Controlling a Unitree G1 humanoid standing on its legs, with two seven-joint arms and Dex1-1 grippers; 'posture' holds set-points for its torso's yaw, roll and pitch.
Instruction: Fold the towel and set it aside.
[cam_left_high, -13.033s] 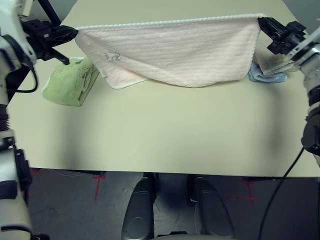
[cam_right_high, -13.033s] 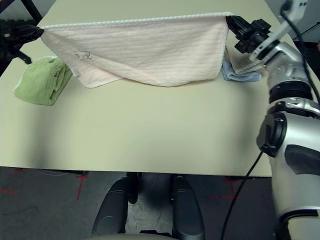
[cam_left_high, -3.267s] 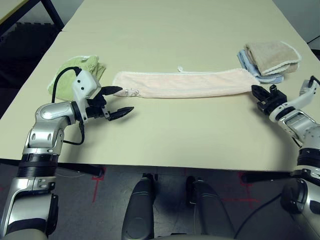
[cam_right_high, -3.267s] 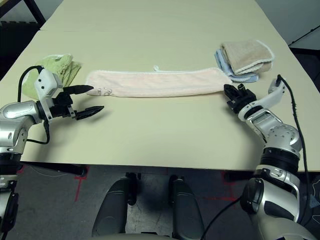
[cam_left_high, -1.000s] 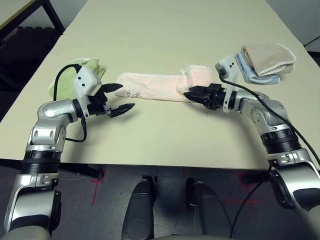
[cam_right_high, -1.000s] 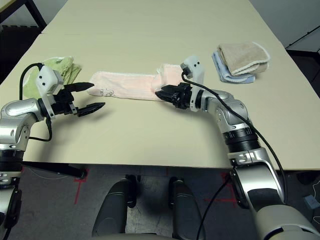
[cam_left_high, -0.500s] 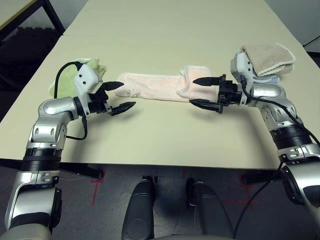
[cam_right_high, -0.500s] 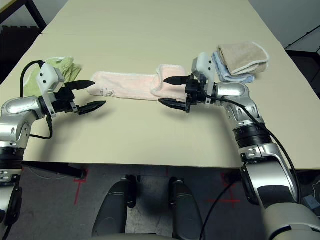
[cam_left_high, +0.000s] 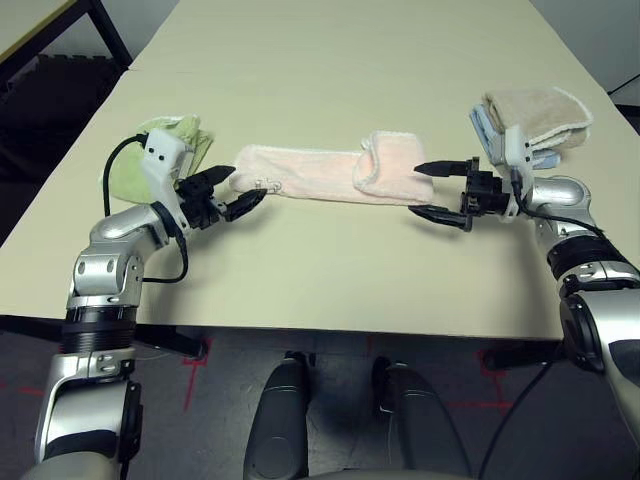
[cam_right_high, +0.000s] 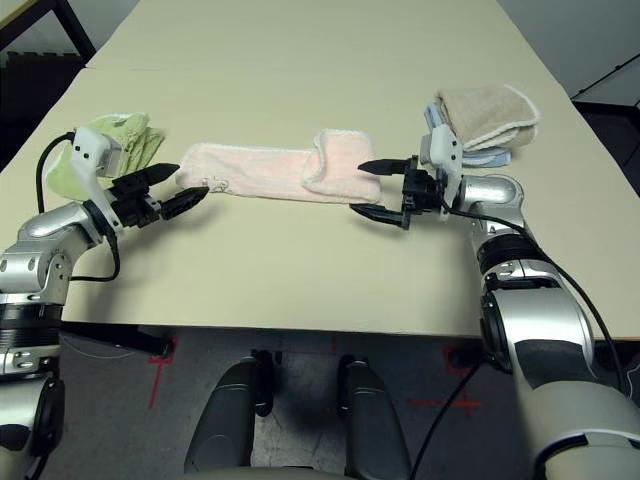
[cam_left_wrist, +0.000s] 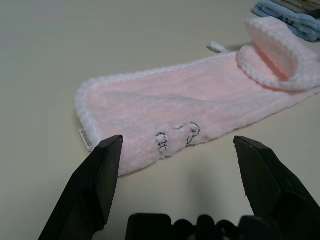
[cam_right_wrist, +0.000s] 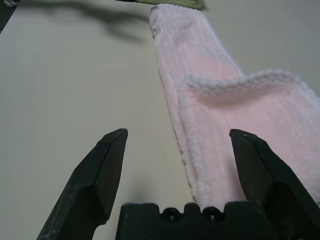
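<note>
The pale pink towel (cam_left_high: 320, 175) lies flat on the table as a long strip, its right end folded back over itself (cam_left_high: 390, 168). A small grey embroidered mark (cam_left_wrist: 176, 137) sits near its left end. My left gripper (cam_left_high: 233, 192) is open at the towel's left end, its fingertips just short of the cloth. My right gripper (cam_left_high: 437, 190) is open too, just right of the folded end and holding nothing. The left wrist view looks along the strip (cam_left_wrist: 200, 100); the right wrist view shows the folded flap (cam_right_wrist: 250, 110).
A light green towel (cam_left_high: 160, 150) lies bunched at the left, behind my left gripper. A beige towel (cam_left_high: 535, 110) rests on a blue one (cam_right_high: 470, 150) at the right, just behind my right wrist. The table's front edge (cam_left_high: 320, 325) runs close below both arms.
My right gripper has let go of the towel's folded end and drawn back to the right, open. My left gripper has moved in toward the towel's left end.
</note>
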